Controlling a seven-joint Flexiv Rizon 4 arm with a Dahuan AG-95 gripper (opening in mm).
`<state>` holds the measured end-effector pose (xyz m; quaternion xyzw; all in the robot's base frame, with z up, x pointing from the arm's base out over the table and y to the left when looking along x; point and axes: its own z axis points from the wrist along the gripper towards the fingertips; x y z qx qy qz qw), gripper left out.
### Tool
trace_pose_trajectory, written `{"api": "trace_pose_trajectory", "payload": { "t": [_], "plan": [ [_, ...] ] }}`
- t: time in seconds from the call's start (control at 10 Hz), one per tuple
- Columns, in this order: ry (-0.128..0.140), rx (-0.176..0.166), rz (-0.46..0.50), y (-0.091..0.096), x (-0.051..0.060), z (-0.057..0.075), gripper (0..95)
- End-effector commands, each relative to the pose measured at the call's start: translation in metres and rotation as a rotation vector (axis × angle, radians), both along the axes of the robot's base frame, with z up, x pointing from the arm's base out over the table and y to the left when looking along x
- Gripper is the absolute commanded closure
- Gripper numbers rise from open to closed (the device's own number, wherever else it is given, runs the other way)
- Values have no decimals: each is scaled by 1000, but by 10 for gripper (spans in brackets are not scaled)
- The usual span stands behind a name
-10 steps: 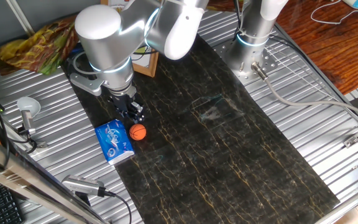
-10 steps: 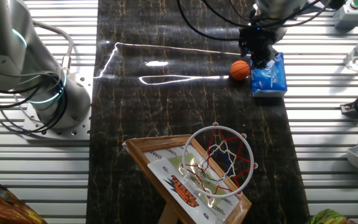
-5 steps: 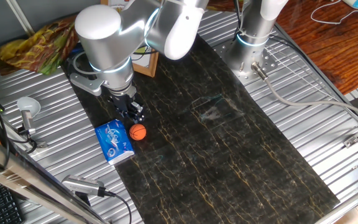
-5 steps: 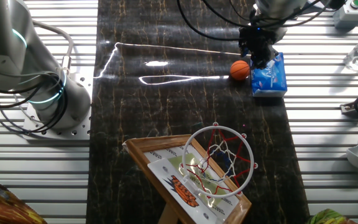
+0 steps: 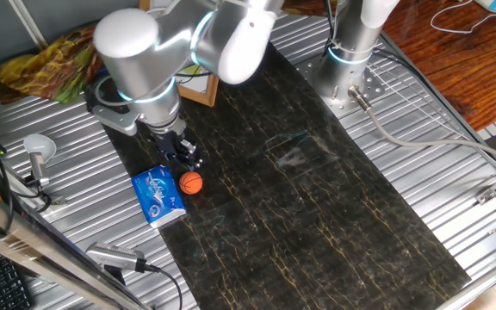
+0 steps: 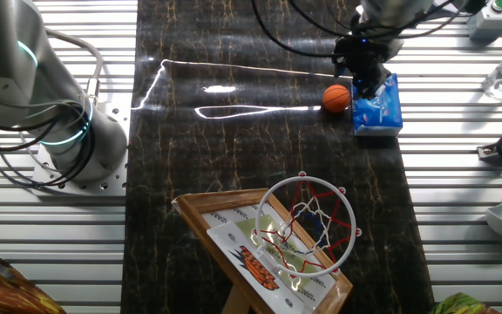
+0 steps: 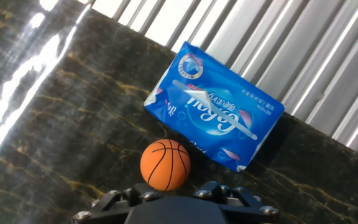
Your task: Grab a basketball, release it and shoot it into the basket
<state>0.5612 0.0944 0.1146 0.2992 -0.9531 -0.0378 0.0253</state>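
Observation:
The basketball (image 5: 191,182) is a tiny orange ball with dark seams. It lies on the black mat next to the blue-and-white packet (image 5: 158,195). My gripper (image 5: 186,159) hovers just behind and above the ball and holds nothing. In the hand view the ball (image 7: 165,164) sits right in front of the gripper body (image 7: 173,208), with the fingers partly open and the packet (image 7: 215,114) beyond it. In the other fixed view the ball (image 6: 336,98) lies far across the mat from the basket (image 6: 308,180), a white rim with a red, white and blue net on a wood-framed backboard (image 6: 260,253).
A second arm's base (image 5: 351,52) stands at the mat's far end and also shows in the other fixed view (image 6: 50,113). A metal ladle (image 5: 37,151) and cables lie on the ribbed table left of the mat. A colourful bag (image 5: 50,60) sits at the back left.
The arm's upper body has shifted slightly left. The gripper, ball and packet stay nearly where they were.

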Motion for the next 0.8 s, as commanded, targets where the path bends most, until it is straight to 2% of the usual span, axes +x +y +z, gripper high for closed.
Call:
{"api": "trace_pose_trajectory", "payload": {
  "t": [0.1,0.6,0.7,0.8],
  "plan": [
    [-9,-2,-2,-1,-2,1,380],
    [-6,-5,-3,-1,-2,1,380],
    [-7,-5,-5,1,-3,-1,380],
    [-9,-6,-10,7,-4,-9,380]
  ]
}}
